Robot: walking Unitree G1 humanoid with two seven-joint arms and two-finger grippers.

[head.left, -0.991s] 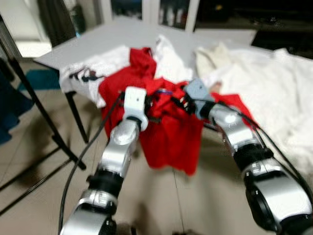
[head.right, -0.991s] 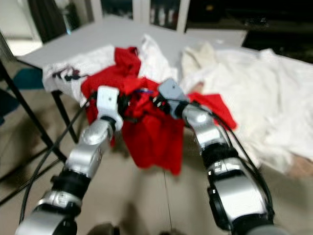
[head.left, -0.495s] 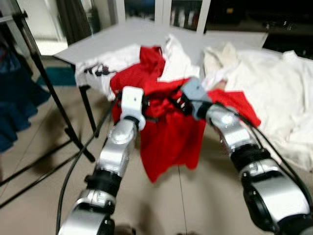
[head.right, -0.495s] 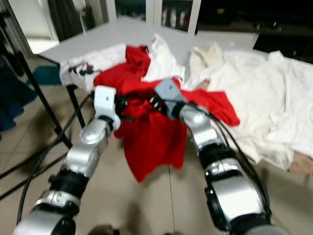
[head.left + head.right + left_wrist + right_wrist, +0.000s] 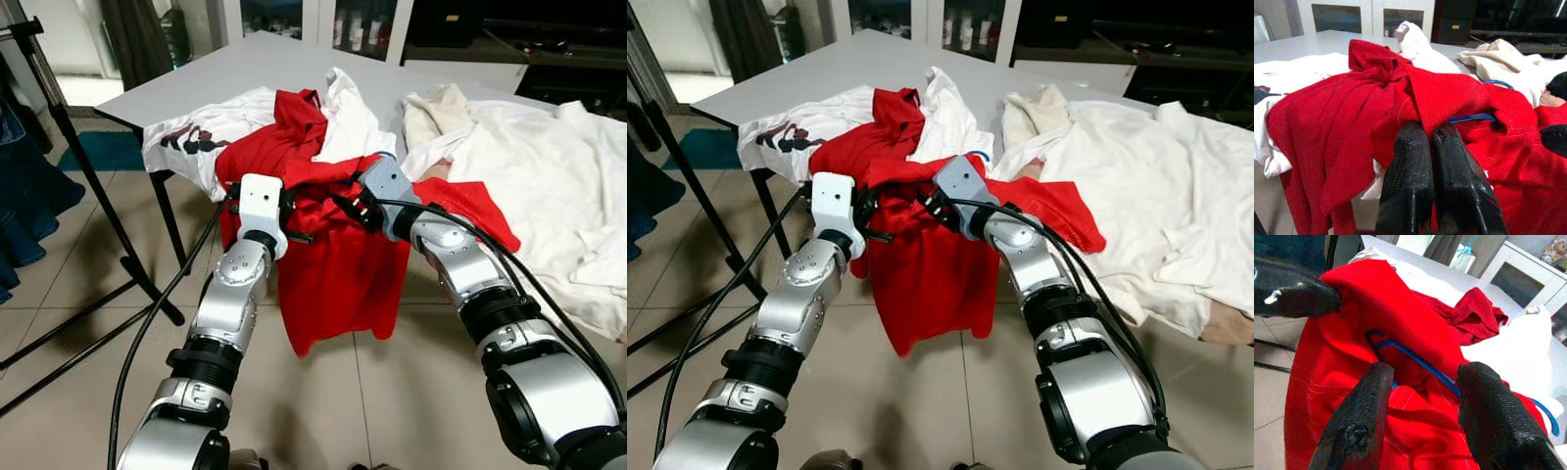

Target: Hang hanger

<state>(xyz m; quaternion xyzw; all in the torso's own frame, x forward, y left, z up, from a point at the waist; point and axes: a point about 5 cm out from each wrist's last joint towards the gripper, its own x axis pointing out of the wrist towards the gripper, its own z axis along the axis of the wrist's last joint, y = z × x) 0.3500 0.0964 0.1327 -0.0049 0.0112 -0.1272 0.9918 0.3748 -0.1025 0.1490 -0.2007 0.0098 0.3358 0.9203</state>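
A red shirt (image 5: 343, 274) hangs off the front edge of the grey table (image 5: 196, 83), bunched at the top. My left gripper (image 5: 1431, 130) is shut on a fold of this shirt near its collar. A thin blue hanger (image 5: 1415, 363) runs inside the shirt, with its hook end poking out of the cloth; a short piece of the blue hanger (image 5: 1469, 118) also shows in the left wrist view. My right gripper (image 5: 1428, 368) is open, one finger on each side of the hanger's bar, close to the red cloth. In the eye views both grippers meet at the shirt's top, left gripper (image 5: 294, 213) facing right gripper (image 5: 348, 201).
White garments (image 5: 529, 157) are heaped on the table's right part, and a white printed T-shirt (image 5: 196, 137) lies on its left. A black rack stand (image 5: 98, 196) with dark blue clothing (image 5: 29, 206) stands to the left. Tiled floor lies below the arms.
The camera has shifted and the picture has sharpened. The red shirt hangs a little further off the table. Both grippers stay at the shirt's top.
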